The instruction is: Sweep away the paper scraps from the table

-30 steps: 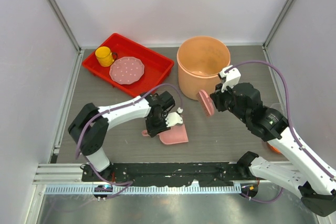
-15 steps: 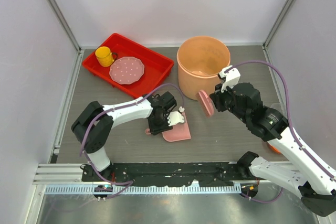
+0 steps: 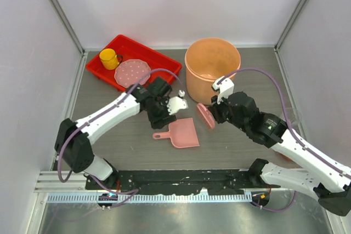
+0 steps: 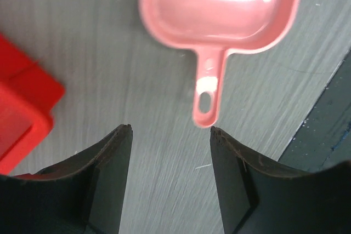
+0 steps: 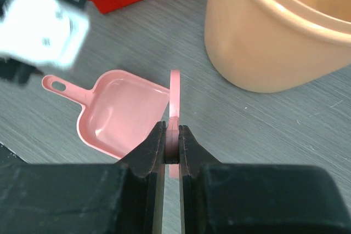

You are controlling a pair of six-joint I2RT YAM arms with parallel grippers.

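No paper scraps show on the table (image 3: 236, 146) in any view. The pink dustpan (image 3: 181, 133) lies flat and empty on the table; it also shows in the left wrist view (image 4: 219, 9) and the right wrist view (image 5: 118, 114). My left gripper (image 3: 163, 112) is open and empty, raised just behind the dustpan's handle (image 4: 207, 100). My right gripper (image 3: 215, 112) is shut on the pink brush (image 3: 206, 115), seen edge-on in the right wrist view (image 5: 174, 94), held above the table right of the dustpan.
An orange bucket (image 3: 213, 67) stands at the back centre, close behind the brush. A red tray (image 3: 164, 69) at the back left holds a yellow cup (image 3: 109, 58) and a pink dotted plate (image 3: 132, 73). Metal rails edge the table.
My left gripper let go of the dustpan handle and rose and moved back. The dustpan now lies flat. My right gripper with the brush moved left and nearer, toward the dustpan.
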